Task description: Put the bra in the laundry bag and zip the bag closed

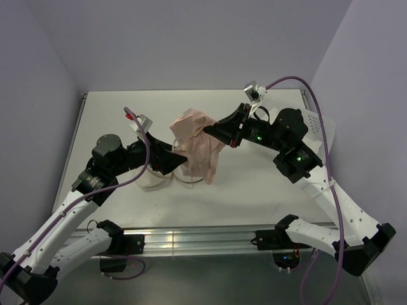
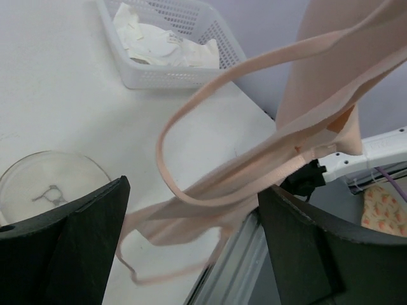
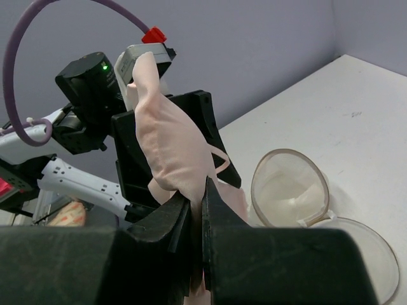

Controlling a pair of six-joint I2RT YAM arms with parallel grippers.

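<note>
**Right gripper** [image 3: 196, 198]: fingers clenched on a fold of the bra [image 3: 168, 146]. In the top view the arm reaches in from 3 o'clock.

**Bra**: pale pink and lifted above mid-table. The cloth is bunched above the pinch and trails below it. Whether its lowest edge touches the table cannot be told.

**Left gripper** [image 2: 191, 190]: released, jaws standing wide apart. It comes in from 8 o'clock just beside the bra. Two straps loop through the gap between the jaws, and contact with either finger cannot be told.

**Laundry bag** [image 3: 289, 190]: whitish mesh, on the table at 8 o'clock of the bra, under the left gripper. Its mouth is open and the zip is undone.

**Lid** [image 2: 48, 181]: round, lying flat on the table beside the bag's rim, dark outline facing up.

**Basket** [image 2: 191, 73]: white and perforated, with white items inside. It sits at 2 o'clock near the table's right edge, behind the right arm and well apart from the bag.

**Table** [image 1: 267, 184]: white. Open surface lies at 12 o'clock and at 5 o'clock of the bra.

**Rail** [image 1: 203, 238]: metal, bounding the near edge at 6 o'clock.

**Walls** [image 1: 191, 38]: lilac, closing the table's edges at 9, 12 and 3 o'clock
</note>
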